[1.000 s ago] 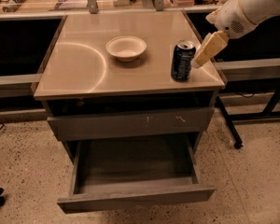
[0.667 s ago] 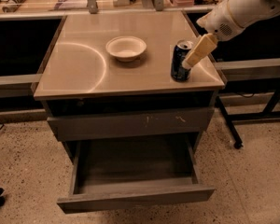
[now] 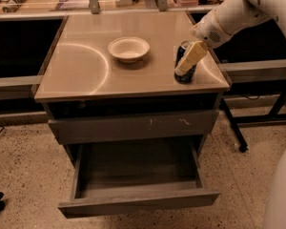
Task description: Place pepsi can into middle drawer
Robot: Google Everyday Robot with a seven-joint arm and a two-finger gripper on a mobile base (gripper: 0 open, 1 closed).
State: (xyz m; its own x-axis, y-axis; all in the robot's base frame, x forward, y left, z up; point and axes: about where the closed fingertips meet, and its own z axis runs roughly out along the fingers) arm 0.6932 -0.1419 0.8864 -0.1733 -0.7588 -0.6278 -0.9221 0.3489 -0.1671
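Observation:
The pepsi can (image 3: pixel 185 76) is dark blue with a silver top and stands upright near the front right corner of the cabinet top (image 3: pixel 81 75). My gripper (image 3: pixel 187 62) comes in from the upper right on a white arm and sits right at the can, overlapping its front and upper part. The middle drawer (image 3: pixel 138 200) is pulled open below, dark grey with a plain front panel, and its inside looks empty. It lies lower than the can and to its left.
A shallow cream bowl (image 3: pixel 128 48) sits on the cabinet top left of the can. A closed drawer front with pale scratch marks (image 3: pixel 133 126) is above the open drawer. Dark tables flank the cabinet, and a black table leg (image 3: pixel 233 128) stands on the right.
My gripper has moved left and slightly down, from beside the can's right side to overlapping the can. The can, bowl and drawer have not moved.

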